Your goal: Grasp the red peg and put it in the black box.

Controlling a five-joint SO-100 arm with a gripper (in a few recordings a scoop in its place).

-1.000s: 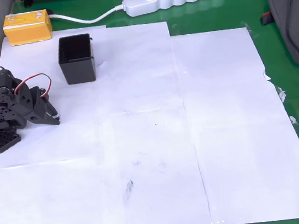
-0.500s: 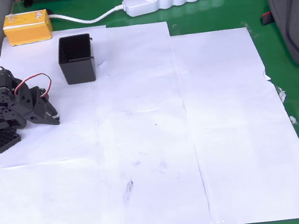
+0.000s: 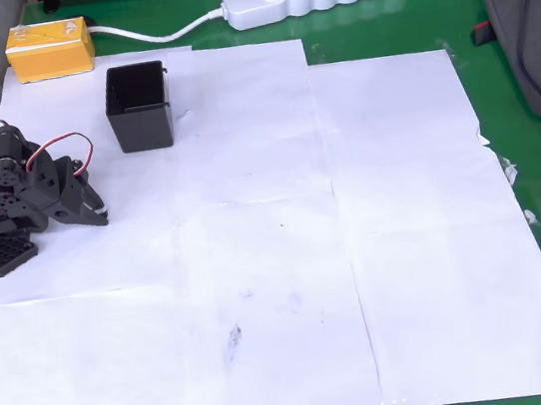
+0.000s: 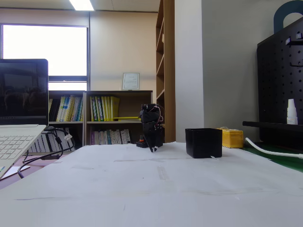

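from overhead, the black box stands on white paper near the folded arm, whose tool points down at the sheet; i cannot tell how far it is open. the fixed view shows the box side-on beside a yellow box, with the tool tip low over the bench.

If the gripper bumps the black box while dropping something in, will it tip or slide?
The black box looks like thin-walled plastic, so probably light. It stands on smooth white paper, so a nudge would likely slide it. Its walls look tall for its base in the fixed view, so a push near the rim might tip it.
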